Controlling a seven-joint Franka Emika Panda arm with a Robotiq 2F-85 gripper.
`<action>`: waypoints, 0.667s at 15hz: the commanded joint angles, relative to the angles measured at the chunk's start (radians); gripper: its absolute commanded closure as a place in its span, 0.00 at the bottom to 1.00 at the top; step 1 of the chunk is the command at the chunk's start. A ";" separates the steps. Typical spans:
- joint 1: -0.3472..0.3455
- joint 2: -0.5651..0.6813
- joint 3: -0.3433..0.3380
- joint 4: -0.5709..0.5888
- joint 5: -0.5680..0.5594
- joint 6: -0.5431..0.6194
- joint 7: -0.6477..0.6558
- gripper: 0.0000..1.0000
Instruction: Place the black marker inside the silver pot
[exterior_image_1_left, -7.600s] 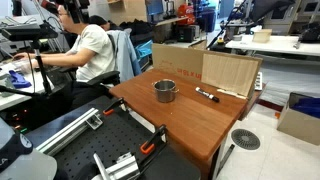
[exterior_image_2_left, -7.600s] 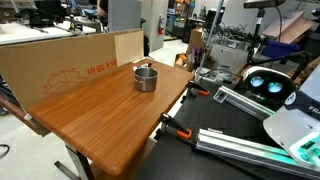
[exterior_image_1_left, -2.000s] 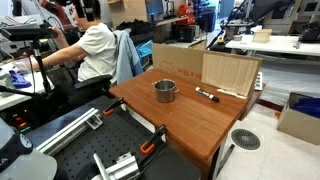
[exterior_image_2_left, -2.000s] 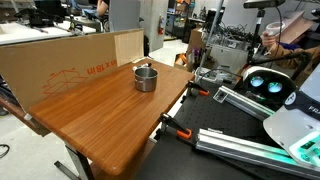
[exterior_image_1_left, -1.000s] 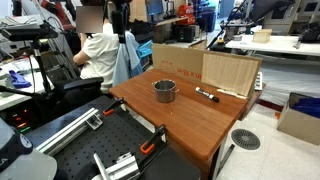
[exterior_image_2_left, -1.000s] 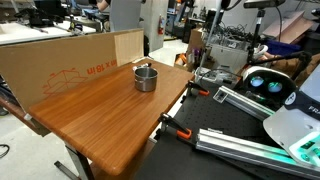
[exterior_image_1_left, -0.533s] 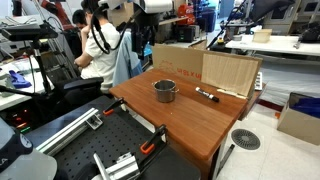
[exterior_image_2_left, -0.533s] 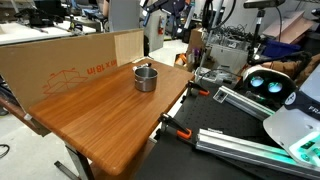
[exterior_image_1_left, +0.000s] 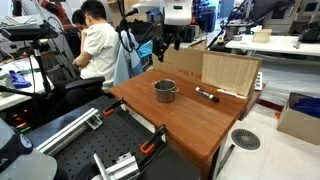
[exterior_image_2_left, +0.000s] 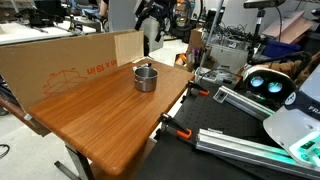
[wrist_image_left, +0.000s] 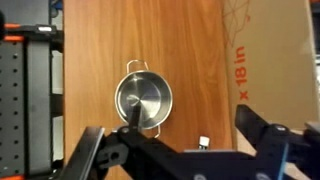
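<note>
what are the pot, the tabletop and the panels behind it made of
Silver pot: metal, likely steel, shiny with reflections. Tabletop: wood or wood-look laminate, brown grain, slight sheen. Panels: cardboard, matte tan with printed lettering.

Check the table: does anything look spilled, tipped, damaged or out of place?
Nothing stands out. The small round silver metal pot stands upright and empty on the wooden table; the slim black marker lies flat apart from it, by the brown cardboard sheet.
</note>
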 joint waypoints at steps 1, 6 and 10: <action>-0.001 0.082 -0.024 0.066 0.003 0.030 0.089 0.00; 0.013 0.218 -0.052 0.140 -0.047 0.103 0.195 0.00; 0.031 0.317 -0.078 0.206 -0.141 0.131 0.283 0.00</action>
